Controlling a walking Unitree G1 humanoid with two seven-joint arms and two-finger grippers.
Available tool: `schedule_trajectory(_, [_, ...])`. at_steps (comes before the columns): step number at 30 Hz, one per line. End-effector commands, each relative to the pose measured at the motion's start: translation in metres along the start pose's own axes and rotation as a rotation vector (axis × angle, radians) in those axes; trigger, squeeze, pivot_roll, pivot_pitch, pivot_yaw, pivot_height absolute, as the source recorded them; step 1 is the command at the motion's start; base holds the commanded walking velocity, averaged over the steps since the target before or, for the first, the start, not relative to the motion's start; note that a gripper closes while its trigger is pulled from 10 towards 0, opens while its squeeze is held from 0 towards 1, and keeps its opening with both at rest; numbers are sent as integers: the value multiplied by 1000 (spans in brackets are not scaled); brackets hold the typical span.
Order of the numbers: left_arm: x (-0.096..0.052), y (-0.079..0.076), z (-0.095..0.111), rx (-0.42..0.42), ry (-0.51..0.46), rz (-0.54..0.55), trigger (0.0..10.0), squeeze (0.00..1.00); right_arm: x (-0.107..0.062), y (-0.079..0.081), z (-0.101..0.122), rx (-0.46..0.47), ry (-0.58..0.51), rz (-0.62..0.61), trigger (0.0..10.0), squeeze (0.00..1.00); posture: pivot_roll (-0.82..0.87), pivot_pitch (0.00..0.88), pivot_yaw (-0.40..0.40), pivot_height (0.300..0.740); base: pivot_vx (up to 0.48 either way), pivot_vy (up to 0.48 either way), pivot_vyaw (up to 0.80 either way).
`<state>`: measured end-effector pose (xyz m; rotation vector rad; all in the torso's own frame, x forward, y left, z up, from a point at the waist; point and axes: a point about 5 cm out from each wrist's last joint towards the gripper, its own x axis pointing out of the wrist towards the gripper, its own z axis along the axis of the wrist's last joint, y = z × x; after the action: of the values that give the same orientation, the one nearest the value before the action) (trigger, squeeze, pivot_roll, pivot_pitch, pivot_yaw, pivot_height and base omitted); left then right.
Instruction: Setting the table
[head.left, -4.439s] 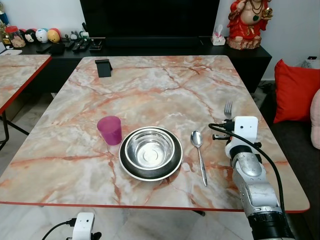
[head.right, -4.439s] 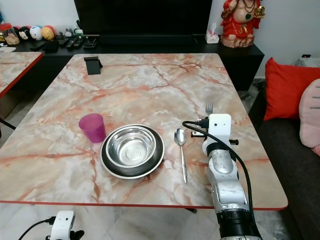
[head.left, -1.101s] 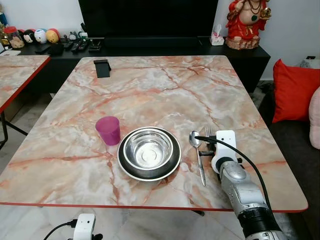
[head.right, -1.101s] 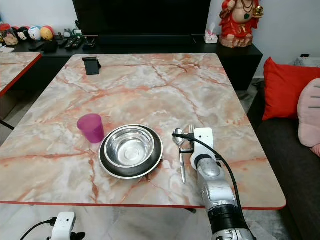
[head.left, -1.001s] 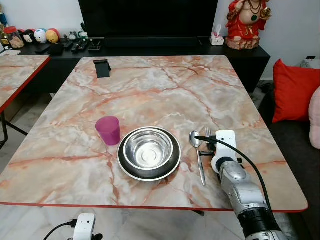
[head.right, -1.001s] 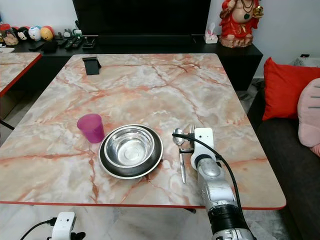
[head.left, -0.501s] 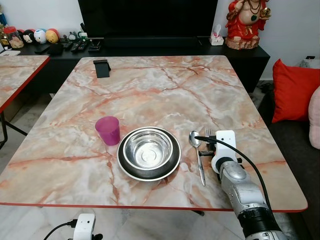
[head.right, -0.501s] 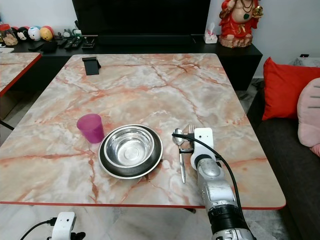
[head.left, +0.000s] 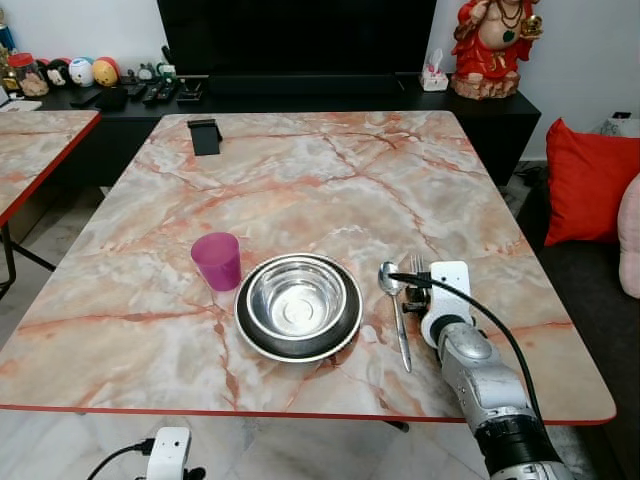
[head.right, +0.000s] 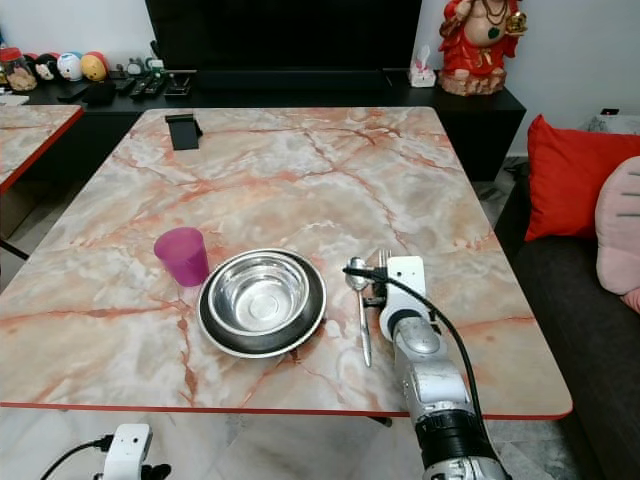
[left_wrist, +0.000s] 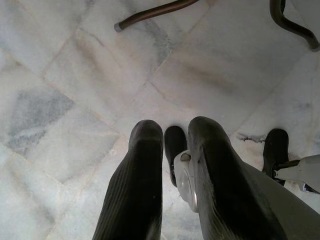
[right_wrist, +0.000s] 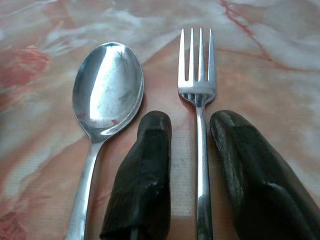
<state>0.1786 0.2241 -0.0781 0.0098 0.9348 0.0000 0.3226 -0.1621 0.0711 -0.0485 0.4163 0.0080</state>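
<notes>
On the pink-veined marble table (head.left: 300, 190) a shiny steel bowl (head.left: 298, 303) sits in a dark round plate (head.left: 262, 339), with a translucent purple plastic cup (head.left: 217, 260) just beside it on the robot's left. On the other side of the plate a long-handled steel spoon (head.left: 396, 307) lies flat, bowl end pointing away from the robot, and right next to it lies a steel four-tined fork (right_wrist: 199, 125), parallel to the spoon and pointing the same way. The right gripper (right_wrist: 190, 150) is down at the table over the fork: its two black fingers (right_wrist: 147, 165) straddle the fork's handle, one in the gap between spoon and fork, the other on the fork's far side, parted with a clear sliver of table showing on each side of the handle, so the fork rests on the marble and is not pinched. The left gripper (left_wrist: 175, 145) hangs low beside the table edge above pale marble floor tiles (left_wrist: 60, 100), its fingers slightly apart with nothing between them. A small black stand (head.left: 206, 135) sits near the table's far edge.
</notes>
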Motion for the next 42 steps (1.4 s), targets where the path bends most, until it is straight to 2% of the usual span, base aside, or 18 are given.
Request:
schedule_trajectory(1, [-1,1,-3,3,14,2,10000,0,0,-3,-4,4,19,-25,10000,553,21,0,22,740,0,0,0])
schedule_trajectory(2, [-1,1,-3,3,14,2,10000,0,0,-3,-4,1,17,-25,10000,0,21,0,22,740,0,0,0])
schedule_trajectory(18, [-1,1,-3,0,14,0,10000,0,-5,-8,15,26,-109,-54,10000,0,17,0,24,740,0,0,0])
schedule_trajectory(23, [-1,1,-3,1,14,-1,10000,0,-7,-5,22,40,-154,-36,10000,0,16,0,25,740,0,0,0])
schedule_trajectory(26, [-1,1,-3,2,13,0,10000,0,-11,-2,43,78,-319,-18,10000,0,17,0,25,740,0,0,0])
schedule_trajectory(30, [-1,1,-2,2,12,2,10000,0,-16,-2,52,80,-404,-11,10000,0,15,0,24,740,0,0,0])
schedule_trajectory(32, [-1,2,-2,1,7,6,10000,0,-20,-4,58,122,-475,-20,10000,0,13,0,26,740,0,0,0])
schedule_trajectory(34, [-1,2,-2,-1,2,10,10000,0,-25,-8,61,93,-545,-52,10000,0,6,0,31,740,0,0,0])
schedule_trajectory(42, [-1,3,-3,4,5,13,10000,0,-46,-33,60,66,-659,-149,10000,0,-13,0,34,740,0,0,0])
